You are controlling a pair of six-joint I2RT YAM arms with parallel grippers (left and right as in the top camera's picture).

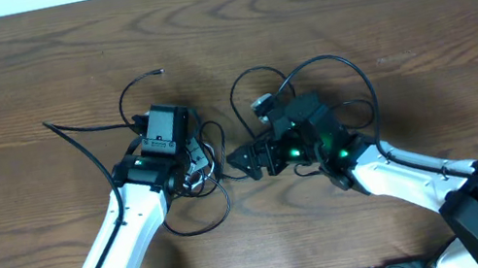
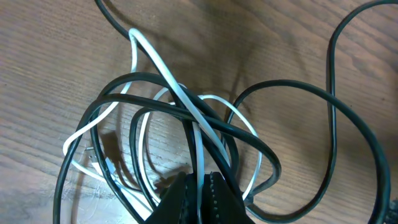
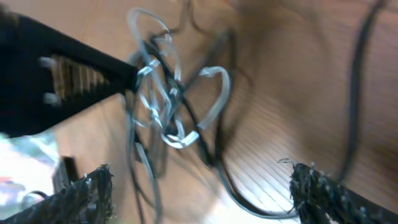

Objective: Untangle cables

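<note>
**Fig. Two cables knotted together on a wooden table, with one gripper holding and the other spread wide.**

The left gripper (image 2: 199, 183) is pinched closed on the white cable (image 2: 163, 65), which runs down between its fingertips. The black cable (image 2: 292, 87) winds over and around the white one in several loops. Together they form a tangle (image 1: 202, 160) near the middle of the table (image 1: 414, 5), between the two grippers. The right gripper (image 3: 200, 177) faces the tangle from just beside it, with its jaws far apart and nothing held. Further black loops lie on the wood on either side.
</note>
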